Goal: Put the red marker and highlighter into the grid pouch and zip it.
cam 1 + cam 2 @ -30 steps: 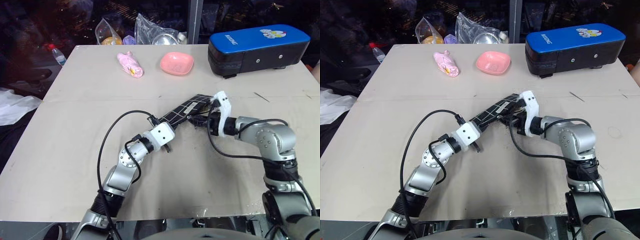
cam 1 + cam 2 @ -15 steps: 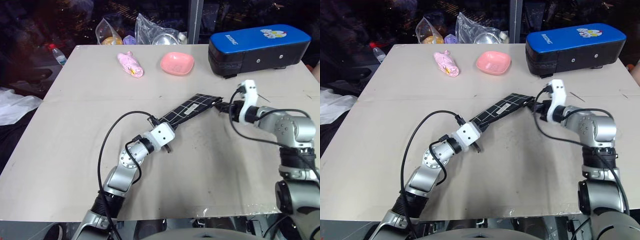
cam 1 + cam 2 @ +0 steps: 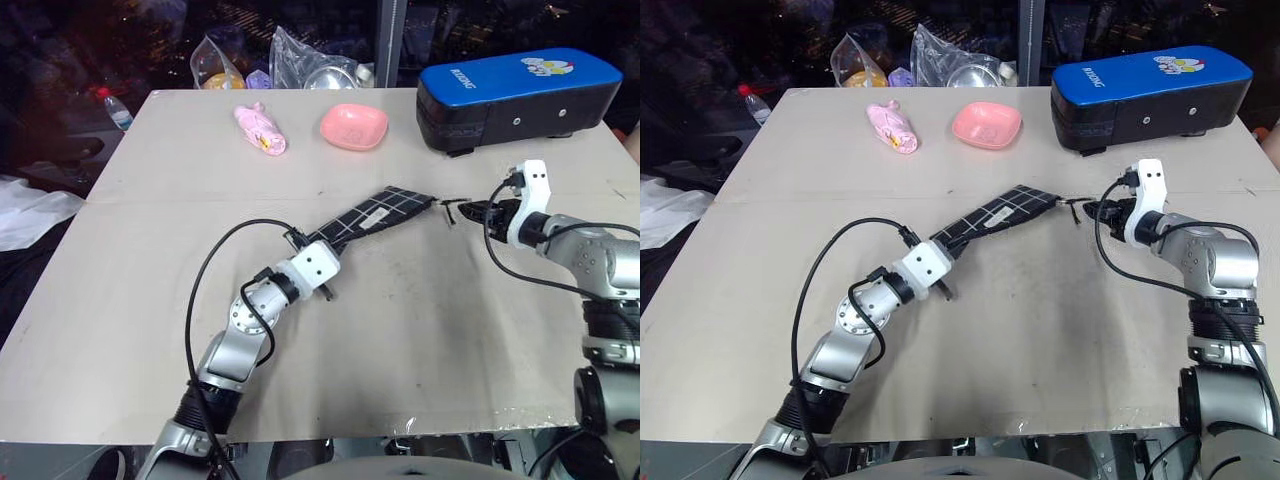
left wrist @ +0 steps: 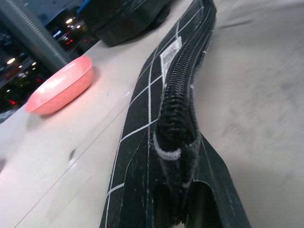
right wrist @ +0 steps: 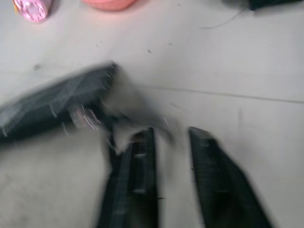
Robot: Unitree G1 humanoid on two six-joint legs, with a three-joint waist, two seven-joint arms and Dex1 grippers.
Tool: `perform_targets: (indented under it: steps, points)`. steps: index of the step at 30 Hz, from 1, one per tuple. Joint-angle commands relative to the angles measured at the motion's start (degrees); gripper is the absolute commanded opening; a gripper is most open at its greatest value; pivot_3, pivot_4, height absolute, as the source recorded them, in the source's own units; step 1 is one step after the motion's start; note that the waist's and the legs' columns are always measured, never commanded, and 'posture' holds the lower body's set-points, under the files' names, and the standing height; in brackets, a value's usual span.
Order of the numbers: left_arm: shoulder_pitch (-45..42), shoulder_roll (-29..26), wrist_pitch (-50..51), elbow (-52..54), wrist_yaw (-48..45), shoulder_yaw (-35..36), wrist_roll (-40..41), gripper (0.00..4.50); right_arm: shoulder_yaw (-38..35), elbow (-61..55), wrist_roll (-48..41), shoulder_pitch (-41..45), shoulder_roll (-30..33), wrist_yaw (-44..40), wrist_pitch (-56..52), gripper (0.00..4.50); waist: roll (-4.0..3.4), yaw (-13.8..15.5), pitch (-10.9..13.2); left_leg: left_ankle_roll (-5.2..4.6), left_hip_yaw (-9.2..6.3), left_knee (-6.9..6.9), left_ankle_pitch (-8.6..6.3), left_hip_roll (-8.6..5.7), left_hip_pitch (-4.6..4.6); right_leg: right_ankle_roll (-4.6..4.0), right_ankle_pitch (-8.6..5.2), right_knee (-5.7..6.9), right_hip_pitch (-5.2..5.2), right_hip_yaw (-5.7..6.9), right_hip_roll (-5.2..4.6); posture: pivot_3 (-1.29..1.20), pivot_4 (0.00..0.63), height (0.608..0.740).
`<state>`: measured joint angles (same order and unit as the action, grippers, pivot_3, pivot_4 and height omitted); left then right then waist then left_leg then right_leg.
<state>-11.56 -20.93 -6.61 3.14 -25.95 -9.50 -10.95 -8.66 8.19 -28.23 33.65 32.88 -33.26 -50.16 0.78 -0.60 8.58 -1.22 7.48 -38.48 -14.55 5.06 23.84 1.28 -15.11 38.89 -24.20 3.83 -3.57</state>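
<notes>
One grid pouch [image 3: 372, 219] lies slantwise near the middle of the table [image 3: 120, 290], its long axis running from about 8 o'clock to 2 o'clock. The zipper [image 4: 183, 90] looks run shut along the length seen from the left wrist view, and a small white label [image 4: 170, 49] sits beside it. No marker or highlighter can be made out lying loose on the table top.

Two grippers are at work. The left gripper [image 3: 322, 283] sits at the pouch's 8 o'clock end and pinches that end, its fingers [image 4: 161, 206] close on either side of the fabric. The right gripper [image 3: 468, 211] hangs just off the pouch's 2 o'clock end, apart from the fabric, with its two fingers [image 5: 137, 175] spread and a clear gap between them. A thin dark bit, perhaps the zipper pull [image 3: 450, 204], lies between that gripper and the pouch corner; whether the fingers touch it cannot be told.

Along the far edge of the table, from 11 o'clock round to 2 o'clock, stand one pink toy [image 3: 260, 128], one pink bowl [image 3: 354, 126] and one large black case with a blue top [image 3: 516, 98]. Beyond the edge lie two clear plastic bags [image 3: 312, 62], and one bottle [image 3: 114, 108] stands off the far left corner.
</notes>
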Motion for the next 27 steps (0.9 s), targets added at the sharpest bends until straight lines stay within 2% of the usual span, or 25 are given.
perform_targets:
  steps: [1,3,5,7,8,15,17,20,27]
  points:
    - [0.48,-1.03,-0.75,0.95,1.57,2.33,0.66,1.31,2.37,-2.47,1.66,-2.17,3.39,-6.51,5.22,2.74,0.0,0.0,0.0,0.0,-0.01,0.0,0.0,0.0,0.0,0.0,0.0,0.0,0.0,0.0,0.0,0.0,0.15,0.717]
    - [1.28,-1.24,-0.24,1.39,3.2,3.97,0.36,2.42,4.23,-2.06,3.82,-4.33,5.19,-9.85,9.86,3.88,0.0,0.0,0.0,0.0,-0.02,0.01,0.0,0.0,-0.01,0.0,0.0,-0.01,0.0,0.01,0.01,0.0,0.15,0.717]
    - [3.11,-1.75,0.48,2.84,2.26,5.3,2.42,3.11,5.38,-1.41,5.54,-6.1,6.41,-12.62,14.48,4.49,0.0,-0.06,0.0,0.0,-0.04,0.03,0.0,0.0,-0.01,0.0,0.0,-0.02,0.0,0.0,0.01,0.0,0.15,0.717]
    - [5.95,-2.45,1.48,5.24,0.25,6.67,5.42,4.17,5.32,-0.49,7.06,-7.69,6.6,-14.03,19.68,4.5,0.0,-0.25,0.0,0.0,-0.05,0.04,0.0,0.01,-0.04,0.0,-0.01,-0.02,-0.01,-0.03,0.01,0.0,0.15,0.717]
    - [7.62,-2.75,2.45,6.68,-0.58,7.57,7.1,4.39,4.8,0.23,7.35,-8.61,6.3,-15.37,23.32,4.5,0.0,-0.26,0.0,0.01,-0.07,0.04,0.0,0.02,-0.05,0.01,-0.01,-0.02,-0.01,-0.04,0.01,0.0,0.15,0.717]
    - [18.08,-3.81,11.63,15.75,-4.45,12.84,17.96,4.39,3.2,6.93,9.43,-13.31,5.49,-22.4,42.66,4.5,0.02,0.09,0.01,0.01,-0.08,0.01,0.0,0.02,-0.08,0.02,-0.01,-0.02,0.04,-0.03,-0.01,0.0,0.15,0.717]
    - [23.8,-4.51,15.26,19.48,-6.52,13.44,21.68,4.39,1.84,11.23,8.31,-15.16,5.38,-26.79,49.02,4.5,0.03,0.01,0.01,0.0,-0.07,-0.01,0.0,0.01,-0.08,0.01,-0.01,-0.01,0.04,-0.03,-0.01,0.0,0.15,0.717]
    - [28.55,-5.22,17.56,22.47,-7.4,13.39,23.53,4.39,0.79,15.19,6.87,-17.06,6.03,-31.53,52.03,4.5,0.03,0.03,0.01,0.0,-0.15,-0.01,0.0,0.01,-0.14,0.02,-0.02,-0.05,0.11,-0.06,0.0,0.0,0.15,0.717]
    - [30.36,-5.87,18.41,23.3,-7.2,12.93,23.07,4.39,-2.38,18.78,4.66,-18.66,5.91,-35.6,53.29,4.5,-0.01,0.0,0.0,-0.22,-0.24,-0.04,-0.13,0.02,-0.25,-0.01,-0.03,-0.01,0.23,-0.03,0.07,0.0,0.15,0.717]
